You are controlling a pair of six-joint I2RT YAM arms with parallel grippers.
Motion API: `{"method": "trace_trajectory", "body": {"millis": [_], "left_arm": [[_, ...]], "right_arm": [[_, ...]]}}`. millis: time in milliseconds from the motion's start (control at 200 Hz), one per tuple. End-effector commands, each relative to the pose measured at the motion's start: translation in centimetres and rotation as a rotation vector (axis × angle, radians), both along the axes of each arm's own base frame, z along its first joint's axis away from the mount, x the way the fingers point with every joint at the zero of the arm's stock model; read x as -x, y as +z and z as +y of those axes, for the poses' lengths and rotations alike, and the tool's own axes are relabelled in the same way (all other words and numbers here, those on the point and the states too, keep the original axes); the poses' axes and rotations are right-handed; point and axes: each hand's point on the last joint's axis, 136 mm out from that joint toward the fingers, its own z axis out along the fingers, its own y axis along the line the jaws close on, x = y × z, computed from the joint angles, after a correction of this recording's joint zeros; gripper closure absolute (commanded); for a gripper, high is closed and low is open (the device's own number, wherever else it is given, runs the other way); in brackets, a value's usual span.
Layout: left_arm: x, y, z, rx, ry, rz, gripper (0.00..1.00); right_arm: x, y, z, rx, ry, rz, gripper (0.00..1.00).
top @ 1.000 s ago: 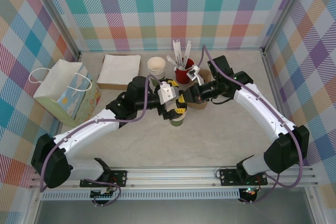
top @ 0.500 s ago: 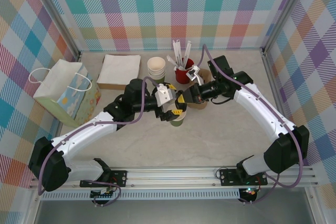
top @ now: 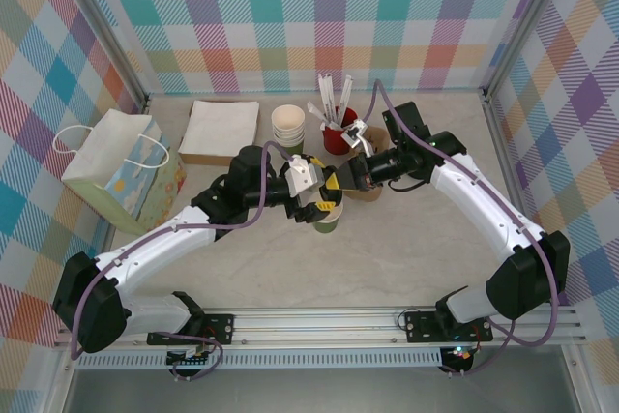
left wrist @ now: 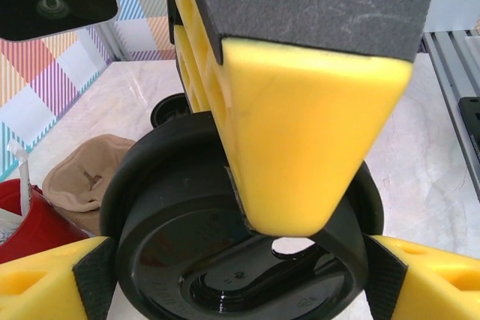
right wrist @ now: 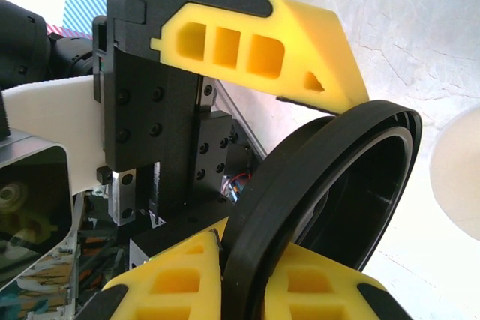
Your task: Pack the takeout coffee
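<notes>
The takeout coffee, a small green cup (top: 327, 223), stands mid-table with its mouth open and its black lid (left wrist: 187, 222) held in the air above it. The cup body is hidden under the lid in the left wrist view. My left gripper (top: 327, 204) reaches in nearly level above it, and its wide-set pads (left wrist: 97, 279) press the lid's rim on both sides. My right gripper (top: 340, 181) comes in from the right and is shut on the lid's edge (right wrist: 300, 185), which sits pinched between its two yellow fingers (right wrist: 172, 282). One right finger (left wrist: 300, 133) lies across the lid top.
A paper bag (top: 121, 166) stands at the left. A flat napkin box (top: 221, 130), a stack of lidless cups (top: 288, 123) and a red holder (top: 338, 134) with stirrers line the back. A tan sleeve (left wrist: 86, 177) and a loose lid (left wrist: 169, 110) lie close behind the cup.
My left jaws have narrowed onto the lid and the left wrist has shifted slightly left. The right gripper keeps the lid's edge in the same place.
</notes>
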Motion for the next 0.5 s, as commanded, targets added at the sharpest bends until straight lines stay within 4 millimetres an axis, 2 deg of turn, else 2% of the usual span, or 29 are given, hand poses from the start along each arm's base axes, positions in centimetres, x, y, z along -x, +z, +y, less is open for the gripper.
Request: {"method": "trace_trajectory", "body": {"millis": [0,205,335,495], "left_arm": [[-0.4,0.3,-0.1,0.026,-0.001,-0.019,0.16],[-0.4,0.4,0.0,0.025,0.002,-0.019,0.23],[-0.6,0.2,0.2,0.001,0.012,-0.019,0.24],[-0.5,-1.0,0.6,-0.091,0.009,0.000,0.27]], "right_arm": [[0.9,1.3,0.1,-0.051,0.030,-0.019,0.87],[0.9,1.1,0.1,-0.048,0.028,-0.013,0.86],[0.7,0.7,-0.1,-0.026,0.013,-0.024,0.83],[0.3,-0.1,-0.7,0.025,-0.029,-0.043,0.68]]}}
